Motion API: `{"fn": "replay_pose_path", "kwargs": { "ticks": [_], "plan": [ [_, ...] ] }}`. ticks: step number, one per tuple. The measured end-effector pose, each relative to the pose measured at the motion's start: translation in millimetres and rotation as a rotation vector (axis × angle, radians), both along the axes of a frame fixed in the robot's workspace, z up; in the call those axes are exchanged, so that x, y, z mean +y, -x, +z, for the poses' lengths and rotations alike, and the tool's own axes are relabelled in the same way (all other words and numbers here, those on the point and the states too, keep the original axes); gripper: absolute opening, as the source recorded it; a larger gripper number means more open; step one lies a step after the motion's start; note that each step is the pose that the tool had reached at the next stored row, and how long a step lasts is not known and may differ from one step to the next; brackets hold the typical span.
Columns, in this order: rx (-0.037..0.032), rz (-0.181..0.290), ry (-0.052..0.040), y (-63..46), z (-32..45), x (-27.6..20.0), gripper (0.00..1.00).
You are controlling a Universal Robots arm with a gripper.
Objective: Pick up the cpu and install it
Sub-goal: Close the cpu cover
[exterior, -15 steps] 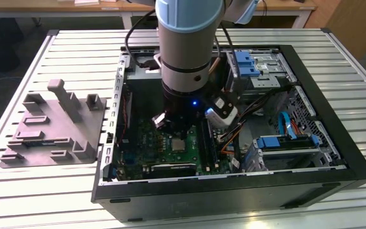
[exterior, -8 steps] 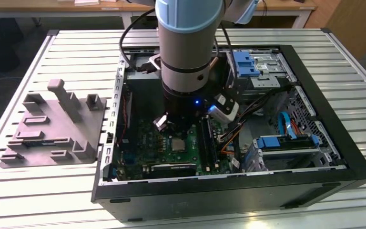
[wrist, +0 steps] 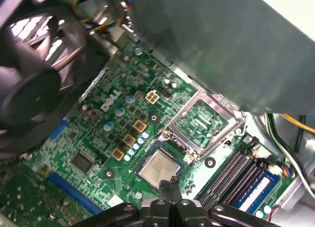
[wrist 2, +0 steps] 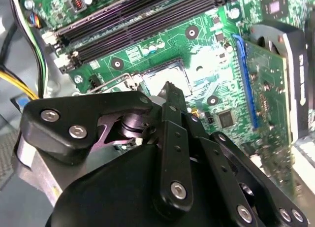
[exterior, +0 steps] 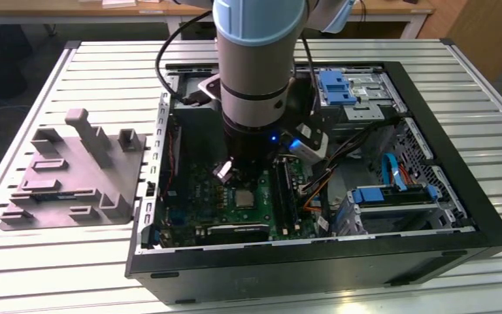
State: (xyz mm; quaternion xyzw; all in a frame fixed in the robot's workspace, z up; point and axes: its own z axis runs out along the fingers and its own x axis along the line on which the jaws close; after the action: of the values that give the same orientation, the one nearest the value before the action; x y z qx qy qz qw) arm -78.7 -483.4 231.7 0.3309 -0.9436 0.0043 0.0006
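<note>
The cpu [exterior: 243,197], a small silver-grey square, lies flat in its socket on the green motherboard [exterior: 197,210] inside the open computer case. In both wrist views the cpu [wrist: 157,167] [wrist 2: 162,78] sits in the socket's dark surround. The socket's metal load frame [wrist: 204,119] stands swung open beside it. My gripper [wrist: 168,185] hangs just above the chip's edge with its black fingers together and nothing between them. The same fingertips show as one black point in the second wrist view, where my gripper [wrist 2: 171,93] is over the socket. From outside, my gripper [exterior: 240,178] is under the arm's wrist.
The grey-purple fixture [exterior: 68,176] stands on the slatted table at the exterior view's left, outside the case. The black case walls [exterior: 321,268] ring the board. Memory slots [wrist: 236,175], a black fan [wrist: 34,84], an upright card [wrist 2: 268,74] and loose cables [exterior: 347,163] crowd the socket.
</note>
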Motion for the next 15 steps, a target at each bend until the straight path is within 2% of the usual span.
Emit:
{"fn": "replay_pose_path", "kwargs": {
  "ticks": [15],
  "plan": [
    [-0.0005, 0.273, 0.0000, 0.0, -0.9, 0.0, 0.11]
  ]
}}
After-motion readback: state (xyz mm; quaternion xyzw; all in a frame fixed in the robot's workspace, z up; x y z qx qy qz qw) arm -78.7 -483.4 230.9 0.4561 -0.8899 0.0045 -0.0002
